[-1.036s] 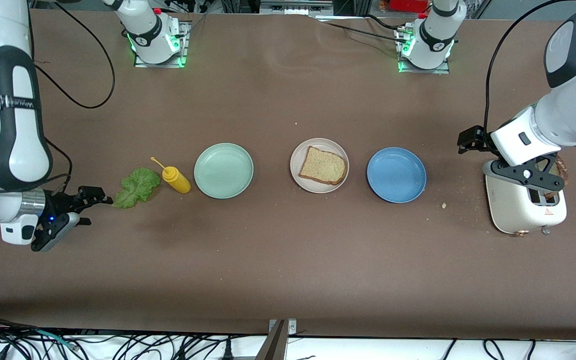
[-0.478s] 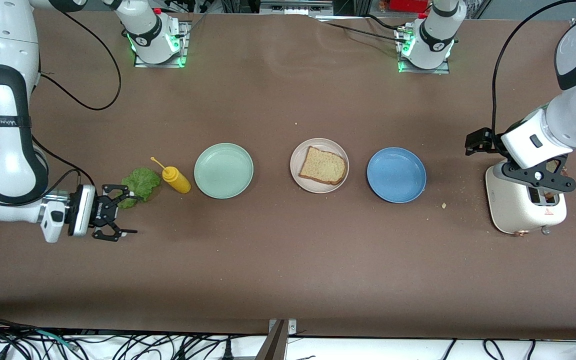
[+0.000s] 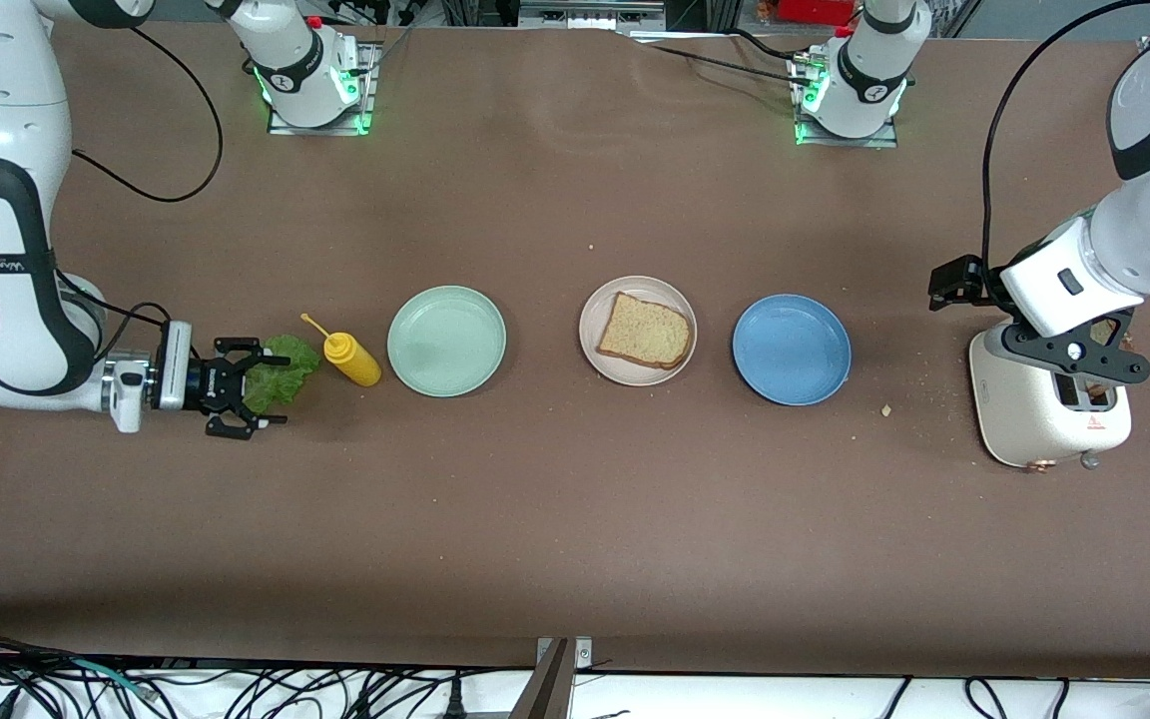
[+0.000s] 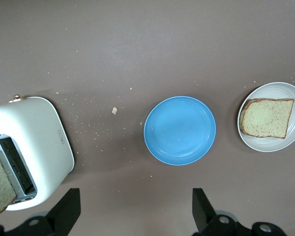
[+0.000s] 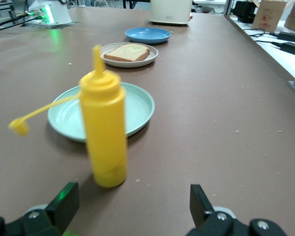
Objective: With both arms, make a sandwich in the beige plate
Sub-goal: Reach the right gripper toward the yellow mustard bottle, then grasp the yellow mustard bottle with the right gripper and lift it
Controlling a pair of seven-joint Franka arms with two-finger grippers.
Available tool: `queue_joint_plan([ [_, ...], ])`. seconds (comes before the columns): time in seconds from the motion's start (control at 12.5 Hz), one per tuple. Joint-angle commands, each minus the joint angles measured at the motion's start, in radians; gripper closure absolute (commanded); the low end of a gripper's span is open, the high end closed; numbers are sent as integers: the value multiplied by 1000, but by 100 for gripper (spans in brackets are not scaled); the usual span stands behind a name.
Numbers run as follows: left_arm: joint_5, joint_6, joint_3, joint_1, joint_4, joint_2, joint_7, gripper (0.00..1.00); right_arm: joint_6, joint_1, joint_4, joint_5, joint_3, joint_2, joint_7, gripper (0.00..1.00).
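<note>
Brown table (image 3: 575, 519) bare near front; right gripper (image 3: 246, 384) wide at lettuce (image 3: 281, 364); left gripper (image 4: 132, 211) wide over toaster (image 3: 1044, 414).

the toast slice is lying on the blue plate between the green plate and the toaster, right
Not quite: the toast slice lies on the beige plate, not the blue plate, which holds nothing. The front view shows it; the rest stands.
</note>
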Motion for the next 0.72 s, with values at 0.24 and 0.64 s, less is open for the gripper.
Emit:
queue_joint_plan([
  [0.24,27,-2,-4,0,0,-12,-12,0,-17,-12,-136,134,16,47,-233,0],
  [0.64,27,-2,-2,0,-2,-13,-12,0,-4,41,-127,245,20,99,-222,0],
])
